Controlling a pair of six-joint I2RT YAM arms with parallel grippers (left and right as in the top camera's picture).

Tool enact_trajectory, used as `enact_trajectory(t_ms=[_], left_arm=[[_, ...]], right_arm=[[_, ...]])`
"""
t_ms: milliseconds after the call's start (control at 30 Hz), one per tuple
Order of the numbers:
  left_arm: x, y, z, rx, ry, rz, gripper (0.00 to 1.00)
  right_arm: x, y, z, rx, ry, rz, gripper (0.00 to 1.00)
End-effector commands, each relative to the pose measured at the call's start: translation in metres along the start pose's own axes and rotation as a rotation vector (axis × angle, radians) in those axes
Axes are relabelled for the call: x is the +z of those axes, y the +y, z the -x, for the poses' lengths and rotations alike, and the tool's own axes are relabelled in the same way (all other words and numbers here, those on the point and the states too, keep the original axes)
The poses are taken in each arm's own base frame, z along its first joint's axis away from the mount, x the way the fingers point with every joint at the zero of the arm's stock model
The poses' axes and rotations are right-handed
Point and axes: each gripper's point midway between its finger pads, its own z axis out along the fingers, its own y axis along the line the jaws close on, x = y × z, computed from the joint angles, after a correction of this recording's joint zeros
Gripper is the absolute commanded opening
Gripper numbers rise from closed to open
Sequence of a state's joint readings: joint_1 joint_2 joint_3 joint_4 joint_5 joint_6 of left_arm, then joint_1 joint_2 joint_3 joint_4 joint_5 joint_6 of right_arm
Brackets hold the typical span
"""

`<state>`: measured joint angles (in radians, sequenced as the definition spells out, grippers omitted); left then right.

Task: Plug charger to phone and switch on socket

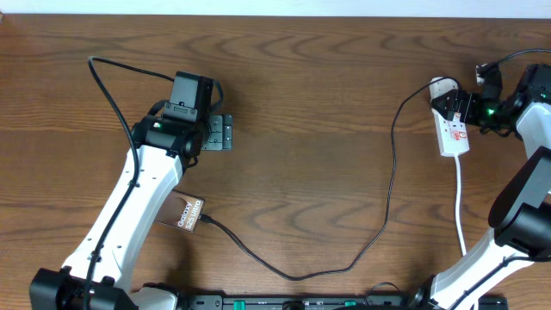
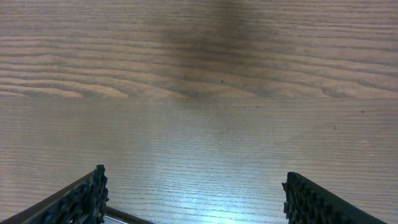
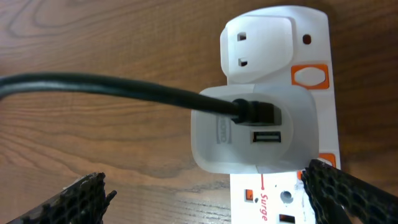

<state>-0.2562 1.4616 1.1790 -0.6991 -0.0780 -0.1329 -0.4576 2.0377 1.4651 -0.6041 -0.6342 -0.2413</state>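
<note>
Overhead, my left gripper hangs spread wide above the bare table, just beyond the phone, which lies near-left, partly under my left arm. The charger touches the phone's right edge with its tip and loops right to the socket at far right. My right gripper is spread around the white adapter plugged in there.

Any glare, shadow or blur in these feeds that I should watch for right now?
Left wrist: a bright glare patch on the table low in the frame, and a soft dark shadow at top centre. Right wrist: sharp and free of glare, with the red lettering on the socket readable. Overhead: even light, but the phone is partly hidden under the left arm.
</note>
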Motion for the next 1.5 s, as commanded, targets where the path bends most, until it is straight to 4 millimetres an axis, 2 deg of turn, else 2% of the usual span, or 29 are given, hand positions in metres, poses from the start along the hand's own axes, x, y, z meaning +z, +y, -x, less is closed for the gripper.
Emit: enact_trajectory(t_ms=[0,633,833,967,1467], left_arm=[[-0.007,0.002,0.007,0.002,-0.028,0.007,0.88],[-0.007,0.002,0.007,0.002,-0.028,0.007,0.88],[-0.007,0.002,0.007,0.002,-0.028,0.007,0.87],[-0.007,0.001,0.007,0.002,-0.028,0.007,0.88],[-0.007,0.002,0.007,0.002,-0.028,0.007,0.88]], right_arm=[[0.003,-0.001,0.004,0.004,-0.004,-0.008,0.99],[0.004,-0.012,0.006,0.057,-0.008,-0.077,0.99],[0.015,-0.014,-0.002,0.098,0.016,-0.065,0.99],[0.024,-0.006,-0.003,0.117,0.015,0.006,0.97],[0.036,0.012,-0.009,0.159,0.056,0.032,0.98]])
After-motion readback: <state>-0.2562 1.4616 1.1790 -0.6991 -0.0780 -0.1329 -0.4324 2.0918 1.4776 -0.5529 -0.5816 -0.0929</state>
